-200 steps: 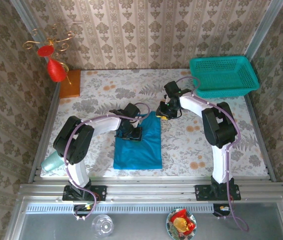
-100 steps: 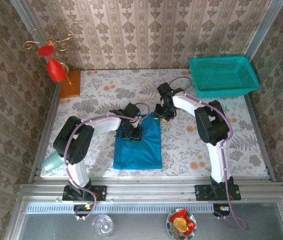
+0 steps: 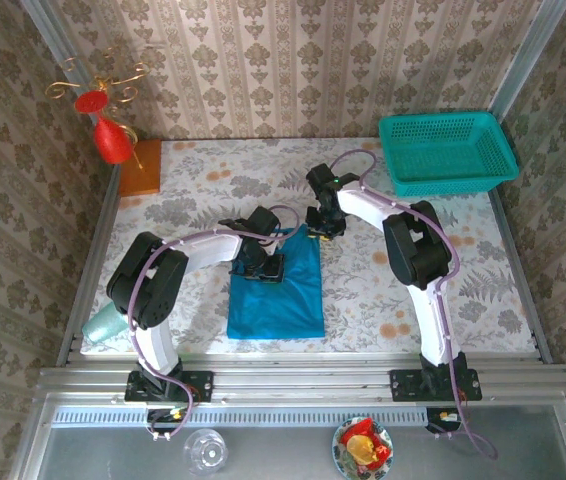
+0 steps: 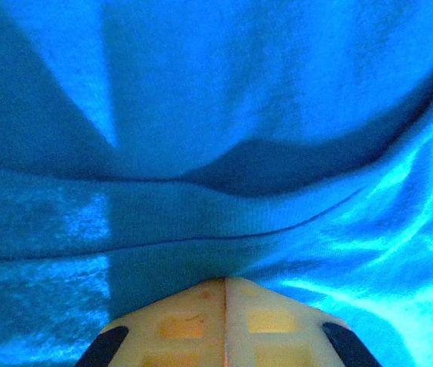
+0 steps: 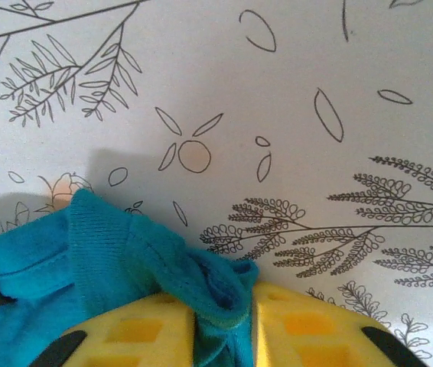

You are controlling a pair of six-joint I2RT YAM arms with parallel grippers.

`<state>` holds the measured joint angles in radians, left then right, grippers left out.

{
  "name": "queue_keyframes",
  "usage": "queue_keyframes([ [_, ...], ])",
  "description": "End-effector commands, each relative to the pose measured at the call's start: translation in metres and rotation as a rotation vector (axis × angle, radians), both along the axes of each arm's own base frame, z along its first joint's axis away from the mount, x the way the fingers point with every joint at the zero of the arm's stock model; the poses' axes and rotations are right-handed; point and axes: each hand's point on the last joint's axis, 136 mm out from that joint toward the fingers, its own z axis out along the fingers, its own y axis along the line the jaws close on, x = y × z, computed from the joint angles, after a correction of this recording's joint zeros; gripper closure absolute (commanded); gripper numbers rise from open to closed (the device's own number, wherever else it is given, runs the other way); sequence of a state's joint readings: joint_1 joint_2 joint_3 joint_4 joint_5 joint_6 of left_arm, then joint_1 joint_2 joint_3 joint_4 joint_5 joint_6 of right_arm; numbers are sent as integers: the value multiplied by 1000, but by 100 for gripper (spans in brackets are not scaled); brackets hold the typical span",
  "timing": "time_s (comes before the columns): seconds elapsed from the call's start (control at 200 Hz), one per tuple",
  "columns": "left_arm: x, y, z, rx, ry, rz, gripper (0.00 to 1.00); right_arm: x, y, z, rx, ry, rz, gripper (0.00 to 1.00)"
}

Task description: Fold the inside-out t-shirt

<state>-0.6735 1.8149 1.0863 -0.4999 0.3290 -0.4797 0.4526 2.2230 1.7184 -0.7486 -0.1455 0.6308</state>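
At the far right corner of the inside-out t-shirt (image 3: 288,295), the right end effector (image 5: 224,317) has its yellow fingers closed almost together on a bunched bit of blue cloth. A ribbed edge of the fabric passes down between the two pads and folds over in front of them, just above the counter (image 3: 383,290). On the far left part of the same shirt, the left end effector (image 4: 224,287) is fully closed. Its two pale pads meet along a thin seam, with their tips down against a soft crease in the cloth. Whether any fabric is pinched between them cannot be told. The shirt lies on the floral counter as a tall, narrow rectangle, smooth along its near edge and rumpled around the left fingers and where the right fingers lift its corner. Well apart from the shirt, off to its far right, stands a teal mesh basket (image 3: 448,150).
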Motion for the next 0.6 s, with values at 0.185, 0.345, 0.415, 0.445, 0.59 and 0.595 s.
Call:
queue_keyframes([
  [0.185,-20,9,-5,32,88,31,91,-10,4,-11,-12,29,13,92],
  [0.345,-20,1,3,-14,85,33,92,-12,-1,-3,-19,17,29,100],
  [0.415,-21,-3,8,-30,78,29,92,-12,-7,0,-25,14,39,100],
  [0.445,-20,-4,11,-36,70,27,92,-11,-9,0,-26,11,45,100],
  [0.59,-3,0,43,-55,-29,32,89,-6,-12,3,-23,-7,103,100],
  [0.595,-2,1,45,-56,-34,33,89,-5,-11,3,-21,-9,107,100],
])
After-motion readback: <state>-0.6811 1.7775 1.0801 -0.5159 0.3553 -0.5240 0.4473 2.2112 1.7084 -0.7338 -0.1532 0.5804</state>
